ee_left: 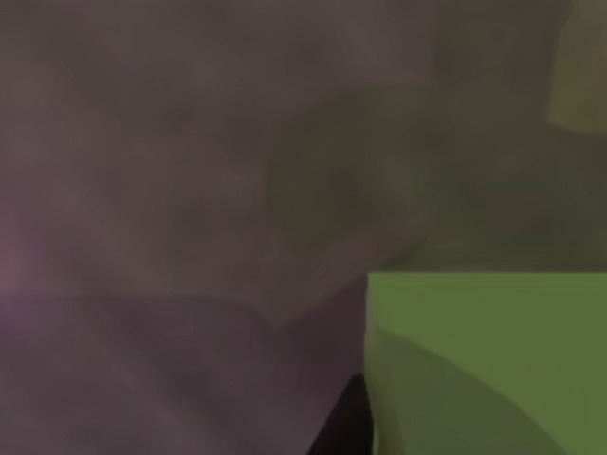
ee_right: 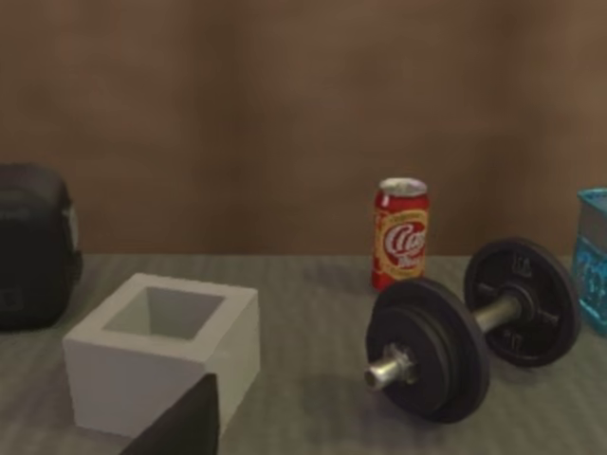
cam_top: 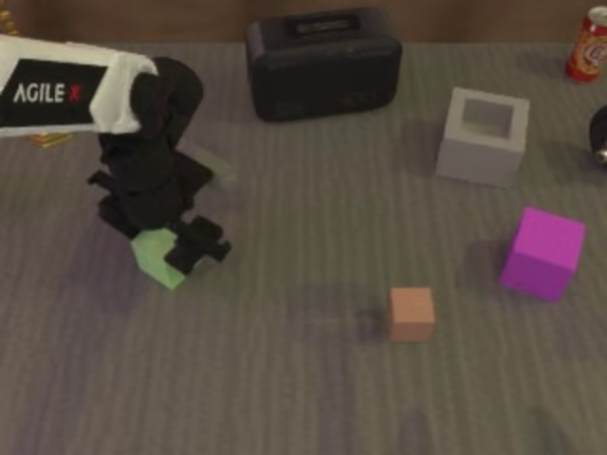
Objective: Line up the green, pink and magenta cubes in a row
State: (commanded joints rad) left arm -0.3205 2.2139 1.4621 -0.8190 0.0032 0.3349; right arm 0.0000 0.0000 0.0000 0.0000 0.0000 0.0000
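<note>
My left gripper (cam_top: 163,243) is at the table's left, shut on the light green cube (cam_top: 152,258). In the left wrist view the green cube (ee_left: 484,360) fills the near corner, with one dark fingertip (ee_left: 343,422) pressed against its side. The salmon-pink cube (cam_top: 412,314) sits on the table right of centre, toward the front. The larger magenta cube (cam_top: 542,253) stands farther right, apart from it. My right arm is outside the top view; only one dark finger (ee_right: 185,427) of it shows in the right wrist view.
A hollow light grey square block (cam_top: 483,136) stands behind the magenta cube. A black box-shaped device (cam_top: 323,62) sits at the back centre. A red soda can (cam_top: 588,45) and a dumbbell (ee_right: 469,327) are at the back right, beside a blue container (ee_right: 593,256).
</note>
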